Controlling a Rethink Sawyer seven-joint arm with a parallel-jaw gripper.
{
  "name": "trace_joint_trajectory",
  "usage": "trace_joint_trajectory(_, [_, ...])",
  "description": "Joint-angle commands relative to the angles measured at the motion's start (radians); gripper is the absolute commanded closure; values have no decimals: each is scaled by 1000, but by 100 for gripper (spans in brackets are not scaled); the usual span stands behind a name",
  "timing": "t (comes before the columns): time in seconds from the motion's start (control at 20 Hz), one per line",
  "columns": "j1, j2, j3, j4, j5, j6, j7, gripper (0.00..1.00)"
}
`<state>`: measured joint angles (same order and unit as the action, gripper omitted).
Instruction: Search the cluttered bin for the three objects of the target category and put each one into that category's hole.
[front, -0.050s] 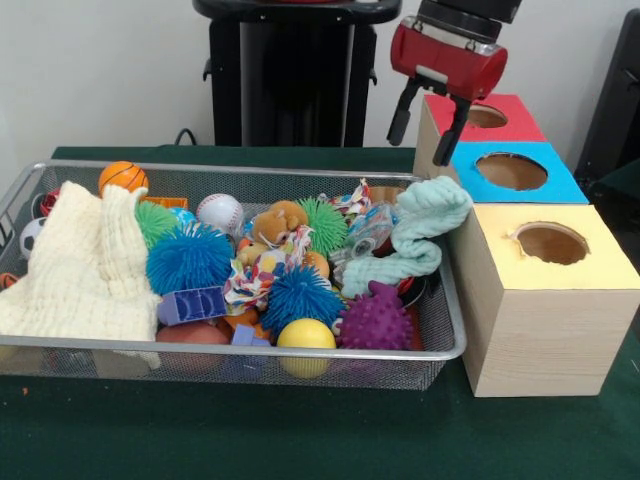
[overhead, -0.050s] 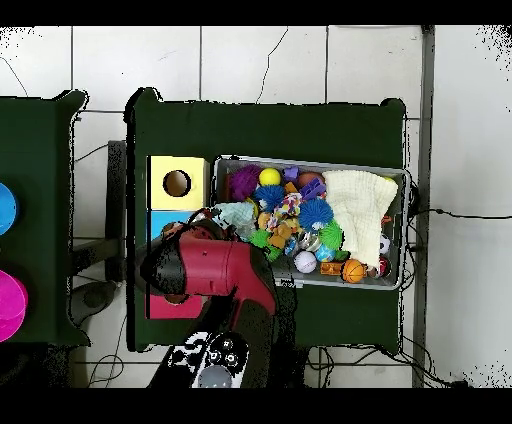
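Observation:
My gripper (front, -0.050s: 427, 122) hangs open with nothing between its black fingers, above the wire bin's right end, just left of the red box (front, -0.050s: 520, 104) and the blue box (front, -0.050s: 560, 185). The bin is piled with toys: blue spiky balls (front, -0.050s: 188, 258), a purple spiky ball (front, -0.050s: 375, 320), a yellow ball (front, -0.050s: 306, 335), a baseball (front, -0.050s: 220, 212), an orange basketball (front, -0.050s: 122, 177) and a small teddy bear (front, -0.050s: 277, 222). A cream cloth (front, -0.050s: 85, 265) covers the bin's left end. A mint cloth (front, -0.050s: 420, 235) drapes over the right rim. In the overhead view the red arm (overhead, -0.050s: 215, 265) hides the gripper.
Three boxes with round holes stand in a row beside the bin: red farthest, blue in the middle, and the yellow-topped box (front, -0.050s: 600, 270) nearest. Overhead shows the yellow box (overhead, -0.050s: 195, 170) left of the bin (overhead, -0.050s: 402, 232); the arm covers most of the other two.

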<state>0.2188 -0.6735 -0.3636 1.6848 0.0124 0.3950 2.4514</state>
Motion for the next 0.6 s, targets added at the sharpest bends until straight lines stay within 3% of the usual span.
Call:
trace_joint_trajectory(0.05, [-35,26,98,0,-70,-69,-9,0])
trace_joint_trajectory(0.6, [1,147,90,6,-88,-283,69,0])
